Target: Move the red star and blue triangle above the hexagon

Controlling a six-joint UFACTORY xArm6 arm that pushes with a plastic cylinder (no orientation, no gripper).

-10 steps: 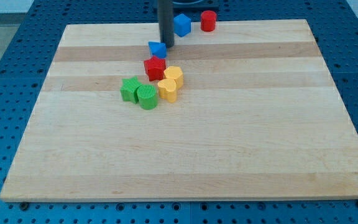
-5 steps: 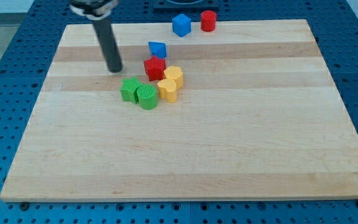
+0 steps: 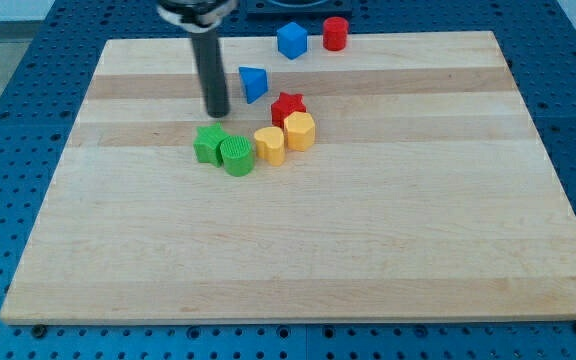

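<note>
My tip (image 3: 216,112) rests on the board just above the green blocks and left of the blue triangle (image 3: 253,82). The red star (image 3: 288,107) lies to the right of the tip, touching the top of the yellow hexagon (image 3: 300,131). The blue triangle sits up and left of the red star, a small gap apart. The yellow heart (image 3: 270,146) sits left of the hexagon, touching it.
A green star-like block (image 3: 208,144) and a green cylinder (image 3: 237,156) sit together just below my tip. A blue cube (image 3: 291,40) and a red cylinder (image 3: 336,33) stand at the board's top edge.
The rod swung left off the blue triangle, then came back right. The red star and yellow hexagon have shifted right; the heart now sits left of the hexagon.
</note>
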